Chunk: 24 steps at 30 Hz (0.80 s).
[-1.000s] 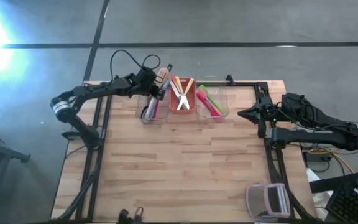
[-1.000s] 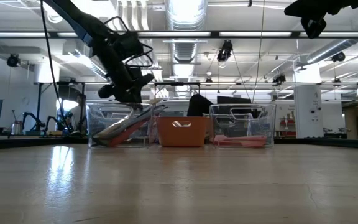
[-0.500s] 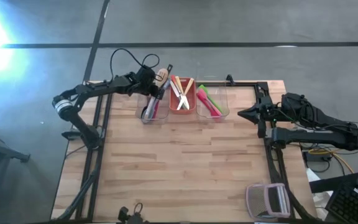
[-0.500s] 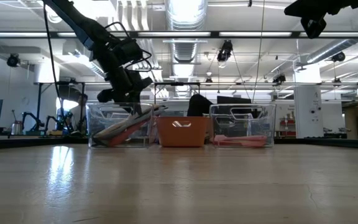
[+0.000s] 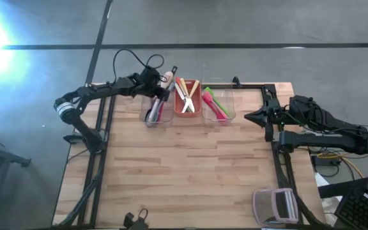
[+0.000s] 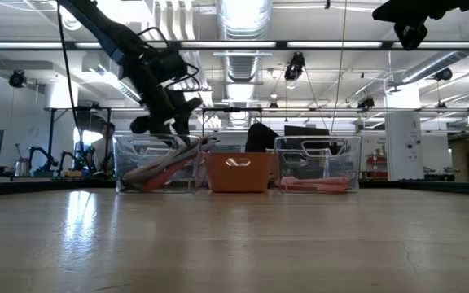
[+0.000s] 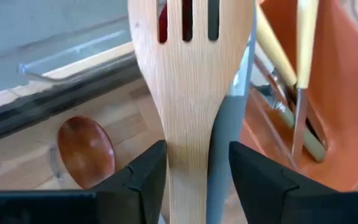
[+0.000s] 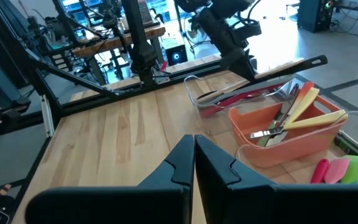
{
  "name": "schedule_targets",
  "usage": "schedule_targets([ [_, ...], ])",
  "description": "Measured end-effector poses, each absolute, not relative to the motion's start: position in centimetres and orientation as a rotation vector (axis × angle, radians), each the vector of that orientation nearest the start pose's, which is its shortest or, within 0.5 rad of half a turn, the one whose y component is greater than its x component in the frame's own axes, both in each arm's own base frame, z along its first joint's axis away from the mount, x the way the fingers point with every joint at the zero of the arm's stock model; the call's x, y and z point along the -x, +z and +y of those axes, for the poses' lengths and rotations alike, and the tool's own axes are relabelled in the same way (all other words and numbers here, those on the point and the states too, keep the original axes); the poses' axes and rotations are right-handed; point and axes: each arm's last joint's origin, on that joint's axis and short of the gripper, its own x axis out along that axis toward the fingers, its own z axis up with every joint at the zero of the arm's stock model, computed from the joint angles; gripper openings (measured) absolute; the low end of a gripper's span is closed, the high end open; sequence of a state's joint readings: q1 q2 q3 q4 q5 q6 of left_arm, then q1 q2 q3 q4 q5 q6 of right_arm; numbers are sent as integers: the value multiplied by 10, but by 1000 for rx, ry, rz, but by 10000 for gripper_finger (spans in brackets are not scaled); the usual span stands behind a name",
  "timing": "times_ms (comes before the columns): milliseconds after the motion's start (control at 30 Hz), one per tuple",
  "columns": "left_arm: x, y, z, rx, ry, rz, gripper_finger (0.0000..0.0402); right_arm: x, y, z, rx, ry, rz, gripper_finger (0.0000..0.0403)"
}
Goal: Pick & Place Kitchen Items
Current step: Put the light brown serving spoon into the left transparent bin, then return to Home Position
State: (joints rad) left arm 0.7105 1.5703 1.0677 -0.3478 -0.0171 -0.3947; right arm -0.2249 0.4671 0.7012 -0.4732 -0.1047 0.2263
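My left gripper (image 5: 158,90) hangs open over the left clear bin (image 5: 153,117) at the table's far side. Between its fingers (image 7: 196,155) runs the handle of a wooden slotted spatula (image 7: 188,74); a grey handle (image 7: 219,155) shows in the gap beside it. Whether either finger touches the spatula, I cannot tell. The spatula (image 6: 187,148) lies slanted in the bin with other large utensils, its head past the far rim (image 5: 167,78). A brown spoon bowl (image 7: 86,149) lies in the same bin. My right gripper (image 8: 194,149) is shut on nothing, raised at the table's right (image 5: 248,117).
An orange-red bin (image 5: 188,102) with pale sticks and utensils stands right of the left bin. A second clear bin (image 5: 219,105) holds pink and green utensils. A grey-and-pink boxy gadget (image 5: 275,206) sits near the front right corner. Bare wooden tabletop (image 5: 190,166) spreads in front of the bins.
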Motion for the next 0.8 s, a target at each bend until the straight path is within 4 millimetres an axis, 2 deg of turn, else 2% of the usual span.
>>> schedule_targets([
  [233,-250,241,215,642,817,639,212,-101,315,-20,-264,-146,222,8],
  [433,-242,257,207,615,803,623,245,-101,315,-20,-264,-146,222,8],
  [633,-228,285,195,584,792,546,248,-101,315,-20,-264,-146,222,8],
  [800,-224,302,182,625,759,465,248,-101,315,-20,-264,-147,221,8],
])
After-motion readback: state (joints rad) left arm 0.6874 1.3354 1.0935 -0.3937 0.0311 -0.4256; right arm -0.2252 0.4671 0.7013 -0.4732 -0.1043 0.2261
